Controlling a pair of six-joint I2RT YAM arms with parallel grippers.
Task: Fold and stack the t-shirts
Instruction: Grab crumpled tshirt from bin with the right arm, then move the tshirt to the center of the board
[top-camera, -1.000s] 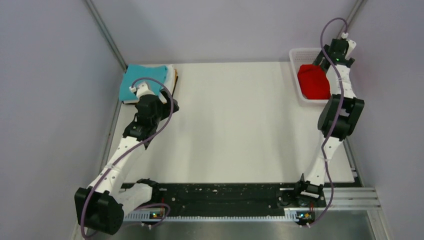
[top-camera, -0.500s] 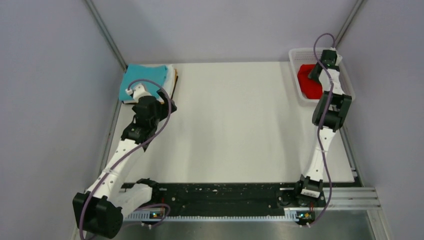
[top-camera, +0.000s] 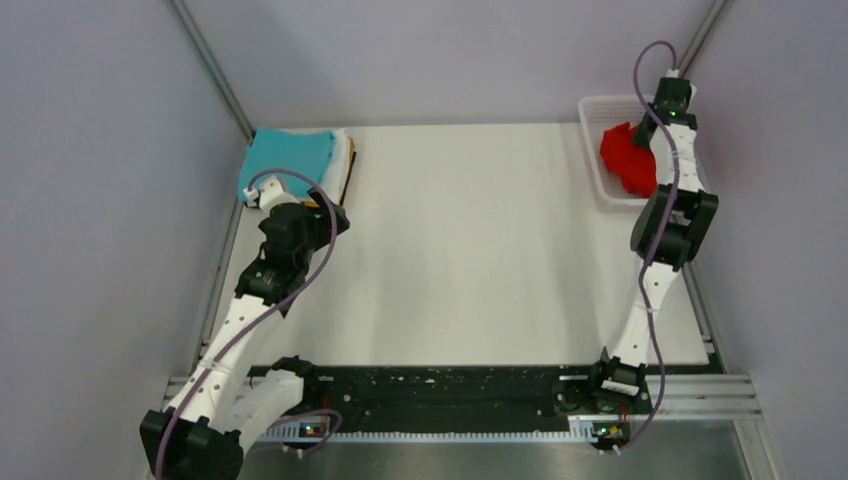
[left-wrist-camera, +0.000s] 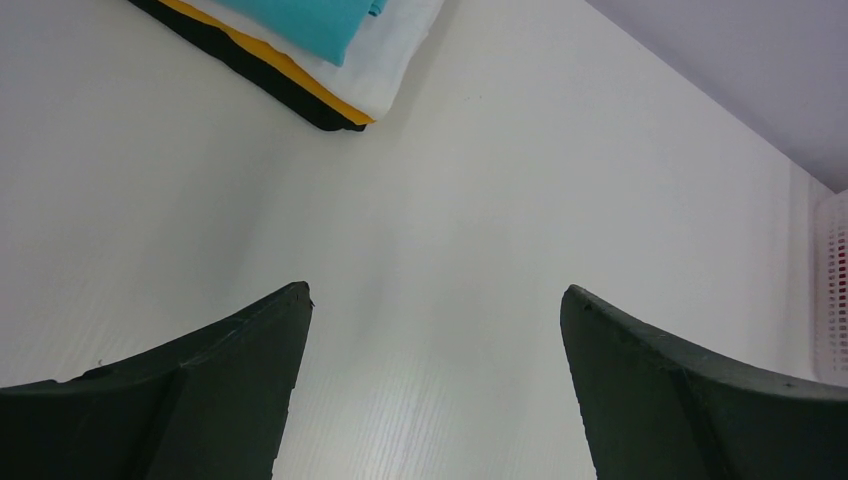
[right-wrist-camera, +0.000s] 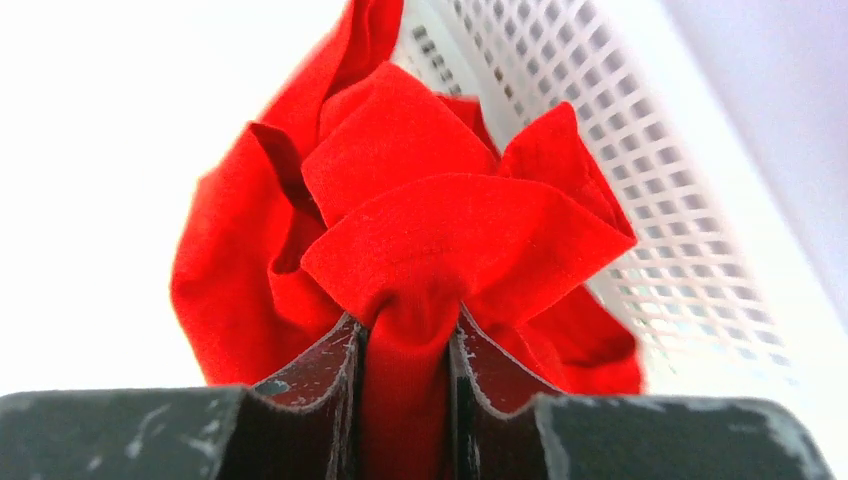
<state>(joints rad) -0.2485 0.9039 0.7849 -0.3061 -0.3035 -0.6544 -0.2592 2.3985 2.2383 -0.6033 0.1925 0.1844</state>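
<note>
The red t-shirt (right-wrist-camera: 420, 230) hangs bunched from the right gripper (right-wrist-camera: 405, 345), whose 2 fingers are pinched together on a gathered fold of the cloth. The rest spills in loose pleats over the white mesh basket (top-camera: 608, 101) at the far right corner of the table (top-camera: 480, 240). Whether its lowest part touches the basket floor cannot be told.

The cloth looks thin, light and limp. It will likely drape and twist rather than keep a shape, and 1 pinch in the middle leaves it a crumpled bundle. To lie flat it would probably be better held at 2 points, along a hem or at the shoulders, so a second hold seems needed. It should be neither slippery nor fragile, though it could snag on the mesh.

The left gripper (left-wrist-camera: 435, 295) hovers empty over bare table, fingers wide apart. It is near the folded stack (top-camera: 290, 165) at the far left corner, teal on top of white, yellow-orange and dark layers.
</note>
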